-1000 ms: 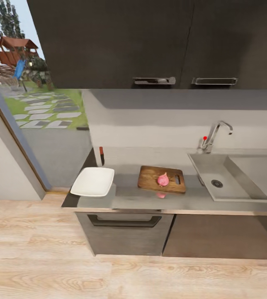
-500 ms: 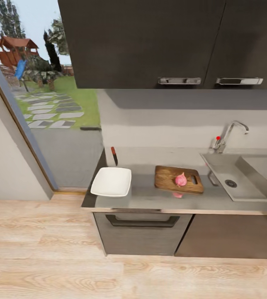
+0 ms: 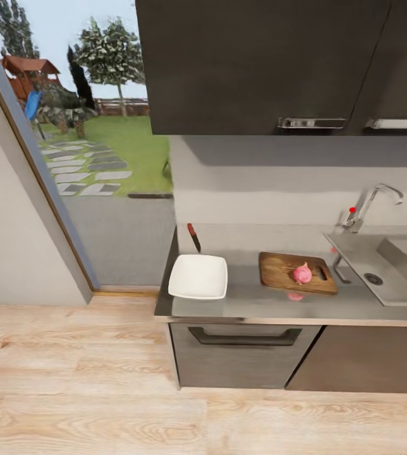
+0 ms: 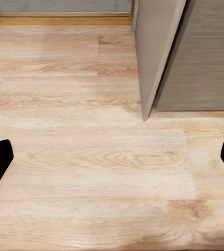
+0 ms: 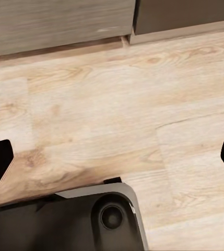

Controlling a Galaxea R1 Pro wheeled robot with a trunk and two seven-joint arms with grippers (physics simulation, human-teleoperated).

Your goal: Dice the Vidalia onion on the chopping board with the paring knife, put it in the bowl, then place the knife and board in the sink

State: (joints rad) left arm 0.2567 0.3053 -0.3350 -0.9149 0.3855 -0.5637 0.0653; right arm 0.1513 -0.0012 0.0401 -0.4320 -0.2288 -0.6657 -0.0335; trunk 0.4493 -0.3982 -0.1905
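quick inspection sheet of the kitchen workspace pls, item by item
surface: grey countertop, over dark cabinets
job's things: pink onion piece on chopping board; the onion's reflection beside the board; white bowl apart from it; paring knife behind the bowl, at the wall; sink with tap
clutter: nothing seen
pincers: left pincer and right pincer open, over wood floor
cables: nothing seen
surroundings: garden through window

One bowl (image 3: 198, 277), one chopping board (image 3: 297, 273), one paring knife (image 3: 194, 237), one onion (image 3: 302, 273).
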